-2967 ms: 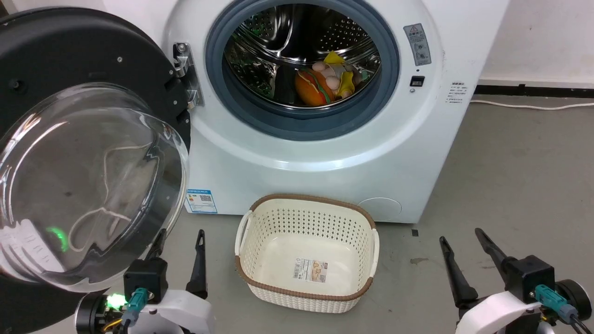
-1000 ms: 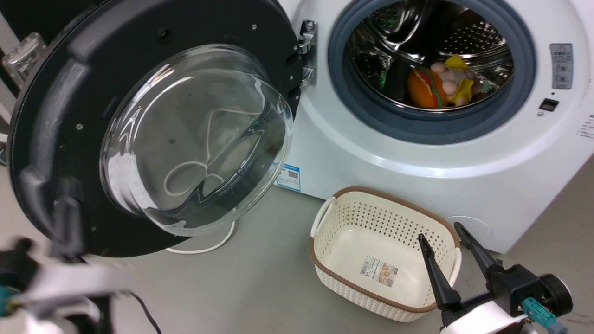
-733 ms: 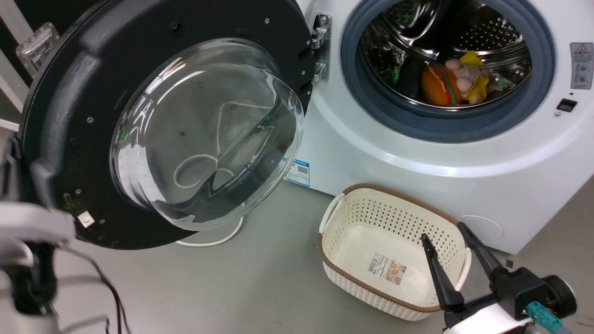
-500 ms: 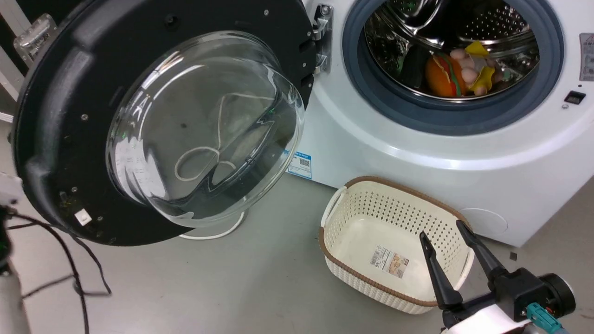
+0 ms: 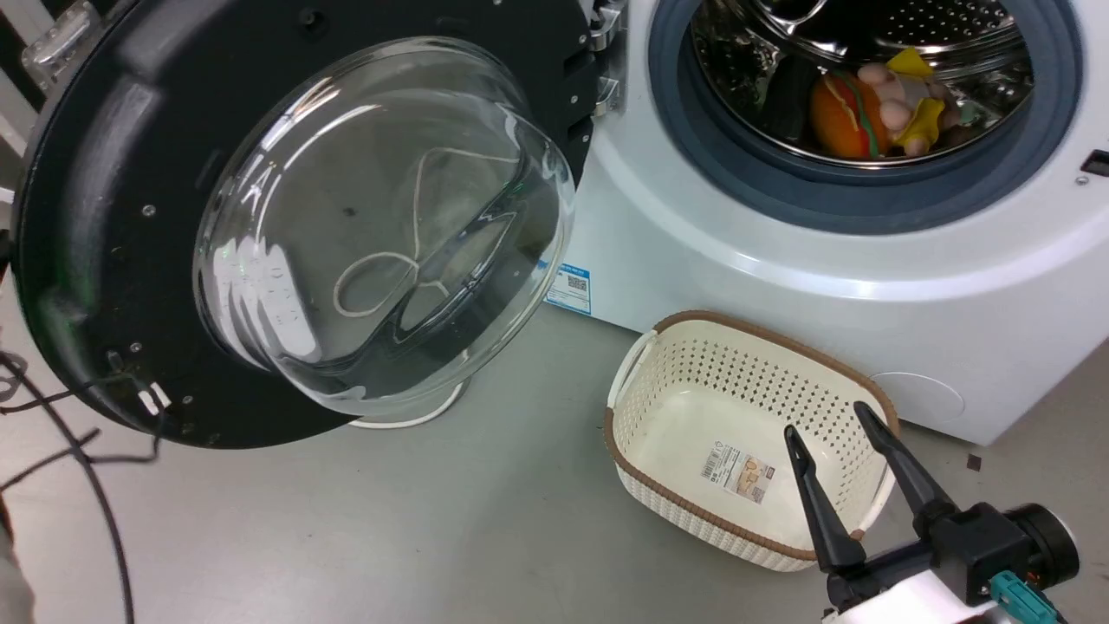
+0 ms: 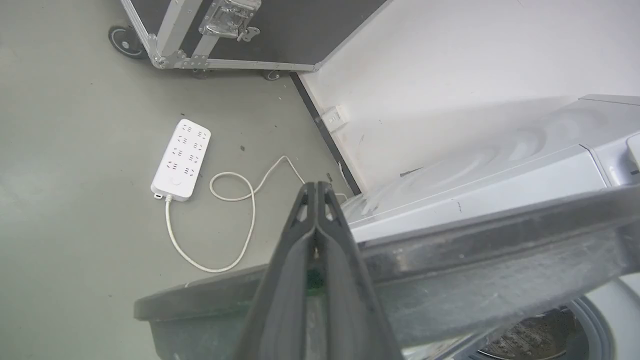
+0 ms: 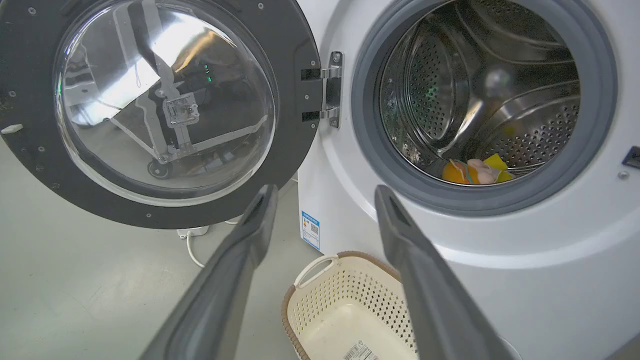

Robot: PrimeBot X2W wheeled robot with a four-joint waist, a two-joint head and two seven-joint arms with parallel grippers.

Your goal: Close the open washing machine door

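The washing machine door [image 5: 104,173] hangs wide open on its left hinge, its clear glass bowl [image 5: 381,225] bulging toward me. The white washing machine [image 5: 780,286] shows its drum mouth with soft toys [image 5: 858,108] inside. My right gripper [image 5: 825,419] is open and empty, low at the right over the basket, far from the door. Its wrist view looks between the fingers [image 7: 326,190] at the door [image 7: 30,160] and machine [image 7: 500,260]. My left gripper [image 6: 316,186] is shut and empty, its fingers lying across the door's dusty outer rim [image 6: 475,260]. I cannot tell whether they touch it.
A cream perforated basket [image 5: 667,390] stands empty on the floor before the machine. Behind the door lie a white power strip [image 6: 181,160] with its cord and a black flight case [image 6: 225,30] on wheels. Dark cables [image 5: 95,459] trail at the lower left.
The head camera has turned left and dipped, shifting the whole picture. My pale left arm has left the lower left of the head view. The right gripper stays open.
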